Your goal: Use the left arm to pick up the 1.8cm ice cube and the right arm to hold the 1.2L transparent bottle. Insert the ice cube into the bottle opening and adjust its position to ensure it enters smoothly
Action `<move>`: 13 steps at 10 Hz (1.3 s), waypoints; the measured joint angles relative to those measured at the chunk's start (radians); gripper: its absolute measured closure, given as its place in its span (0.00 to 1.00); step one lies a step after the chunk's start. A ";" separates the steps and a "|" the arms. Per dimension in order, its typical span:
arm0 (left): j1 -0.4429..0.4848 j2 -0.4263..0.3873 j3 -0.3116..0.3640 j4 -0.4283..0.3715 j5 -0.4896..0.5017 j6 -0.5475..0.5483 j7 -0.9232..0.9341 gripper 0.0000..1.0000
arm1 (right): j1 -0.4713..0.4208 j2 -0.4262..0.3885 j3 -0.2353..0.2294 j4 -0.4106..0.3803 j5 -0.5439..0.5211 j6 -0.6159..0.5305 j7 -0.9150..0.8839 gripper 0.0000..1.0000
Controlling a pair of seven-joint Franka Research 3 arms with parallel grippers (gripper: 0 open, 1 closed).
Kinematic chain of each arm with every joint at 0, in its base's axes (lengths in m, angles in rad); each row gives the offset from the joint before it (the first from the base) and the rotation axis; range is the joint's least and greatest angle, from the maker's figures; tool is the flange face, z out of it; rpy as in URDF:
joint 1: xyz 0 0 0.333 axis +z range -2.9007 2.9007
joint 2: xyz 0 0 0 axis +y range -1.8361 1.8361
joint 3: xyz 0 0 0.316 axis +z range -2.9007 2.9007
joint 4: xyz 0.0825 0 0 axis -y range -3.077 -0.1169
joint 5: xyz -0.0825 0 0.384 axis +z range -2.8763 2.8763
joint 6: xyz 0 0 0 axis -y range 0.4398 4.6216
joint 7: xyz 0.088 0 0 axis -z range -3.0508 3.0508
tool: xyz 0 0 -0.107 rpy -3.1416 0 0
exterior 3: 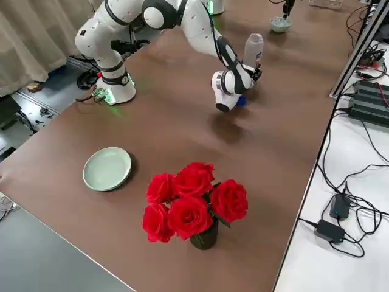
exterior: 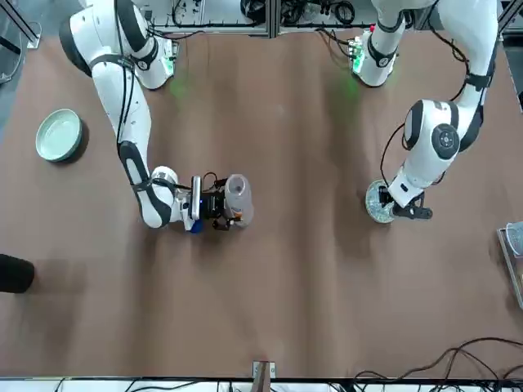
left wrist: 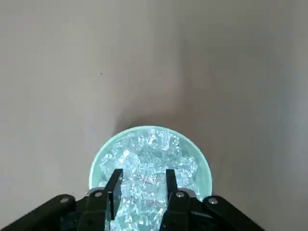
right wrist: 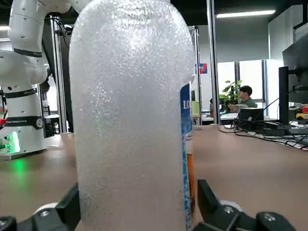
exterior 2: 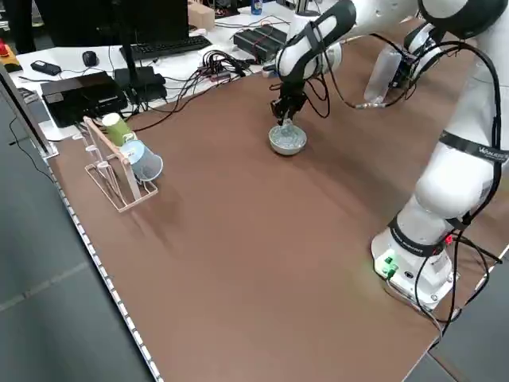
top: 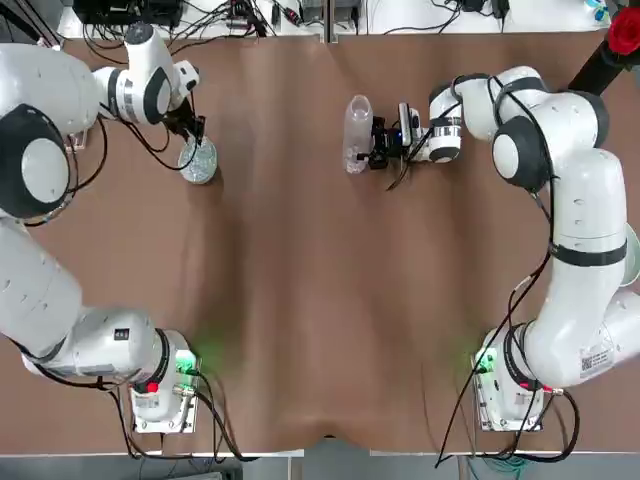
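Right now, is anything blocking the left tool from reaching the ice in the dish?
Nothing visible. The left tool is already down in the dish of ice pieces, fingers apart, with its tips among the ice.

even, bright overhead light; soft short shadows lie beside the arms on the table point(top: 300, 300). the bottle point(right wrist: 130, 120) fills the right wrist view, near and slightly soft. ceiling strips glare behind it.

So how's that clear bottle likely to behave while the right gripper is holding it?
The transparent bottle looks empty, so probably light. It's tall and slim, so likely tippy if nudged. The right gripper brackets it; thin plastic may flex.
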State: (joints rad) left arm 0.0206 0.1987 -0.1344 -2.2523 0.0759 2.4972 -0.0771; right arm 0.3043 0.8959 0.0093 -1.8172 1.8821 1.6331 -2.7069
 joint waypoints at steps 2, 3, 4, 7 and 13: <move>-0.001 -0.032 -0.002 0.025 0.000 -0.047 -0.009 0.60 | 0.000 0.003 0.000 0.000 0.000 0.000 0.000 0.00; -0.002 -0.042 -0.009 0.052 0.000 -0.090 -0.018 0.60 | 0.000 0.004 0.000 0.000 0.000 0.000 0.000 0.00; -0.003 -0.046 -0.025 0.085 0.000 -0.132 -0.038 0.60 | 0.000 0.004 -0.001 0.000 0.000 0.000 -0.003 0.00; -0.008 -0.048 -0.107 0.187 0.000 -0.230 -0.140 0.60 | 0.000 0.004 -0.003 0.000 0.000 -0.001 -0.005 0.00; -0.020 -0.016 -0.271 0.441 0.000 -0.488 -0.368 0.60 | -0.003 0.004 -0.008 0.000 0.000 -0.002 -0.007 0.00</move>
State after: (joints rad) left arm 0.0009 0.1825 -0.4054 -1.8110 0.0759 2.0088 -0.4448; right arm 0.3012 0.8997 0.0015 -1.8169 1.8822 1.6312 -2.7135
